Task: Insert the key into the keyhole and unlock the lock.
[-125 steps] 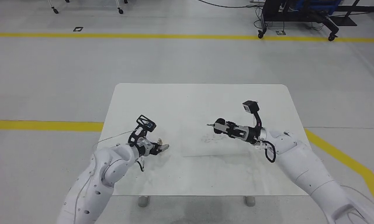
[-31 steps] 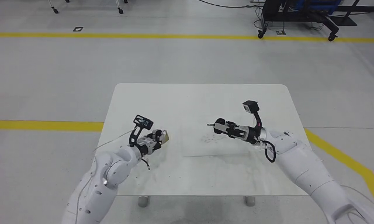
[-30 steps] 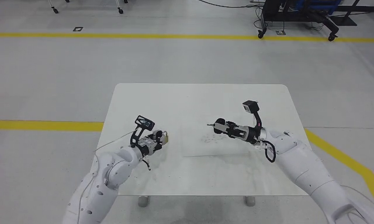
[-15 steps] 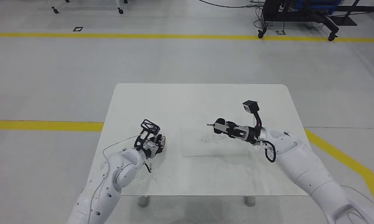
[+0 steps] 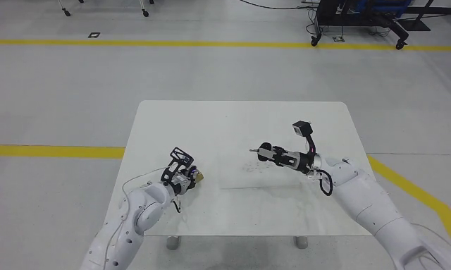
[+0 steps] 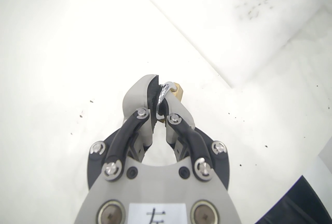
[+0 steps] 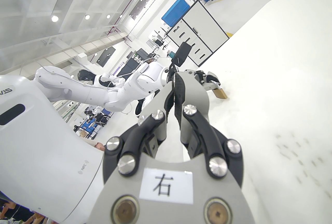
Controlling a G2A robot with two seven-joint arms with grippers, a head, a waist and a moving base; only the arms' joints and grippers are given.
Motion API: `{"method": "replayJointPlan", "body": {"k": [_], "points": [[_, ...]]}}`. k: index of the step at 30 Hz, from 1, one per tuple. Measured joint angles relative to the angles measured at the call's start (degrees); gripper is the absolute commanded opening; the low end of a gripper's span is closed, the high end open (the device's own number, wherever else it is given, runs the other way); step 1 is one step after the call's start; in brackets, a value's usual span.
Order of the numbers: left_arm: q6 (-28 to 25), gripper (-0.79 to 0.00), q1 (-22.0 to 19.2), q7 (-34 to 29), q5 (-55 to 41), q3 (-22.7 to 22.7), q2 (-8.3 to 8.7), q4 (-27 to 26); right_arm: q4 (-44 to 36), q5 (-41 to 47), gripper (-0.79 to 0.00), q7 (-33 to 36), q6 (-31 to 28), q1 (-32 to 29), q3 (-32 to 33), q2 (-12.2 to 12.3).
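Observation:
A small brass lock [image 5: 199, 177] with a silver shackle hangs at the left front of the white table [image 5: 239, 122]. My left gripper [image 5: 189, 177] is shut on its shackle. In the left wrist view the shackle [image 6: 163, 95] sits between the pads and the brass body [image 6: 178, 90] sticks out past the left gripper [image 6: 159, 85]. Right of centre, my right gripper [image 5: 262, 152] is shut on the thin key [image 5: 251, 151], which points left toward the lock. In the right wrist view the right gripper [image 7: 176, 79] is pressed shut, with the lock [image 7: 220, 93] farther off.
A patch of small dark scuff marks [image 5: 257, 166] lies on the table under the right gripper. A faint straight seam [image 5: 232, 188] runs across the front part of the table. The two grippers are a few hand's widths apart.
The left arm has turned its wrist and brought the lock slightly toward the table's front and to the right. The right arm with the key has not moved.

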Motion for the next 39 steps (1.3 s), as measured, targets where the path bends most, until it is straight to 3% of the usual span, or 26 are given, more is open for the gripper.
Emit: {"method": "replayJointPlan", "body": {"k": [5,13,16,20,23,26,32,34,39], "points": [[-0.5,-0.785,0.6,5.5,-5.0,-1.7,-0.13,-0.9,0.0,0.0,-0.785,0.0,0.0,0.0,0.0,0.0],[-0.6,-0.785,1.0,7.4,-7.7,-1.8,-0.64,-0.5,-0.7,-0.3,-0.785,-0.8,0.8,-0.3,0.0,-0.1],[0.3,-0.785,-0.8,7.2,-21.5,-1.7,-1.85,3.0,-3.3,-1.8,-0.785,-4.4,4.0,-0.9,-0.6,-0.8],[1.2,-0.785,-6.4,2.2,-53.0,-0.7,-3.7,11.0,-3.2,-1.9,-0.785,-8.8,6.2,-0.5,-2.5,-2.4],[1.2,-0.785,-11.1,-2.8,-67.9,0.9,-4.67,17.1,-2.1,-1.8,-0.785,-10.0,7.2,0.7,-3.7,-3.5],[0.8,-0.785,-13.4,-5.3,-72.6,1.9,-4.86,19.1,-2.0,-1.8,-0.785,-9.9,7.5,1.0,-4.0,-3.7],[1.4,-0.785,-12.9,-4.9,-71.9,1.8,-4.94,19.0,-2.1,-1.8,-0.785,-9.9,7.4,1.0,-3.9,-3.6],[4.1,-0.785,-12.5,-5.4,-75.9,1.4,-5.34,19.6,-2.5,-2.1,-0.785,-10.2,7.9,0.8,-4.0,-3.7],[15.7,-0.785,-16.2,-9.5,-99.5,1.6,-7.18,25.8,-3.8,-2.6,-0.785,-14.6,11.8,0.3,-4.8,-5.0]]}}
